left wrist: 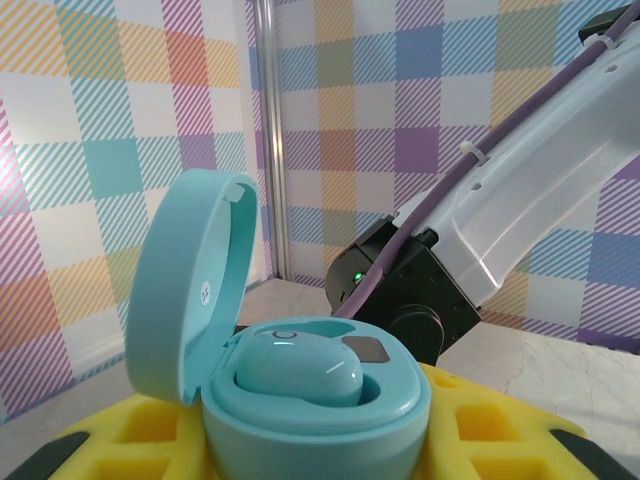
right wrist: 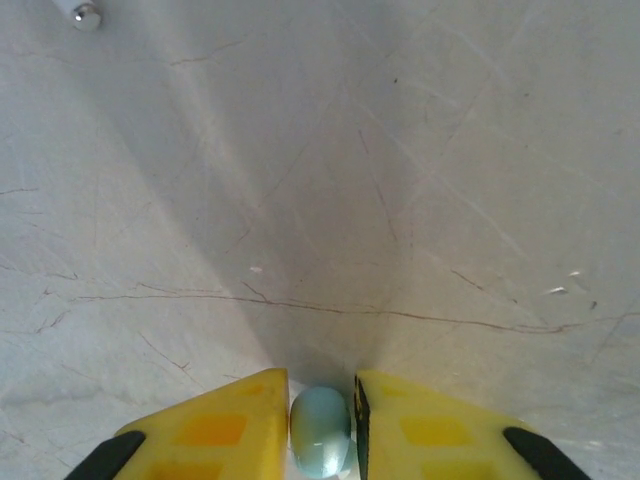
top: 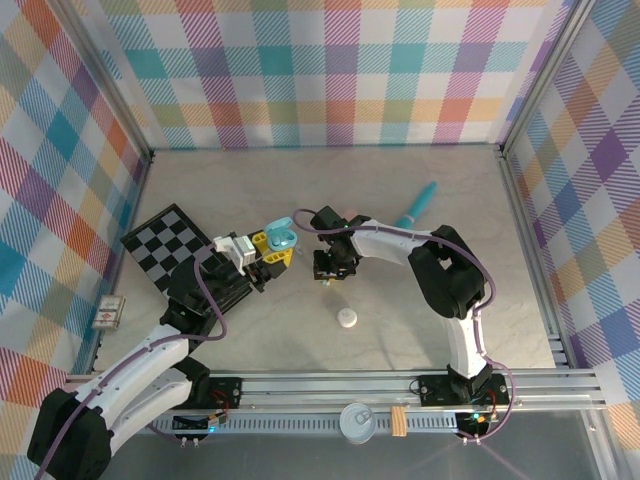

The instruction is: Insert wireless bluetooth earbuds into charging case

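Case (top: 282, 237) teal, lid (left wrist: 190, 285) swung up on the left side in the left-wrist view. Clamped between the yellow fingers (left wrist: 120, 440) of the left claw (top: 273, 250), a narrow grip closed on the case body, held over the table (top: 250, 180) left of centre. Seated bud (left wrist: 298, 372), also teal, lying in the well next to the lid. Small grey patch (left wrist: 370, 350) just right of it; cannot tell what it is.

Right claw (right wrist: 321, 392) pointing down at the table, near the case on its right but apart from it. Fingers (right wrist: 215, 430) almost together, closing on the loose bud (right wrist: 320, 432) — pale blue, nearly filling the gap, not yet gripped. Cannot tell whether it rests on the table or is just off it. White right arm (left wrist: 540, 190) crossing behind the case in the left-wrist view.

Other items:
- White round piece (top: 347, 319) on the table in front of the right claw.
- Teal stick (top: 415, 205) lying diagonally behind the right arm.
- Pinkish bit (top: 352, 212) just behind the right wrist — too small to identify.
- Checkerboard (top: 172, 243) at left, partly under the left arm.
- Small white item with a shiny tip (right wrist: 85, 12) at the top left corner of the right-wrist view.
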You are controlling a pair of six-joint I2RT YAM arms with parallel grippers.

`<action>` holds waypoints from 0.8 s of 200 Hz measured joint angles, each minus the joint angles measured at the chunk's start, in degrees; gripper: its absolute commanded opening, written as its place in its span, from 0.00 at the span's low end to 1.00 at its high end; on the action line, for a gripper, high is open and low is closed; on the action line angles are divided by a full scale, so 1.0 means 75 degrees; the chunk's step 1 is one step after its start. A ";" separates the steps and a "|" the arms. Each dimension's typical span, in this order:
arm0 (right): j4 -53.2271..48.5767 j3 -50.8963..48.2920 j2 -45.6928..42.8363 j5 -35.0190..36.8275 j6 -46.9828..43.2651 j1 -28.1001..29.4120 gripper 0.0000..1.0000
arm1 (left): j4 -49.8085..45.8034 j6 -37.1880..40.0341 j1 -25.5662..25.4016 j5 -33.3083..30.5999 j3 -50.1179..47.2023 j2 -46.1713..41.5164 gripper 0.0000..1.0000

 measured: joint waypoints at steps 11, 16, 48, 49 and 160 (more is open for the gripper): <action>-0.0003 0.0000 0.0003 0.0000 -0.0017 0.0000 0.21 | 0.0000 0.0000 0.0000 0.0000 0.0000 0.0000 0.22; -0.0003 0.0000 0.0003 0.0003 -0.0017 0.0000 0.20 | 0.0000 0.0000 0.0000 0.0000 0.0000 0.0000 0.22; -0.0009 0.0003 -0.0009 0.0026 -0.0102 0.0000 0.19 | 0.0000 0.0000 0.0000 0.0000 0.0000 0.0003 0.22; -0.0012 0.0003 -0.0009 0.0026 -0.0105 0.0000 0.19 | 0.0000 0.0000 0.0000 0.0000 0.0000 0.0003 0.22; -0.0111 -0.0950 -0.4194 0.0291 -0.1072 -0.0472 0.17 | 0.0047 -0.0224 0.0000 0.0003 0.0026 0.0530 0.21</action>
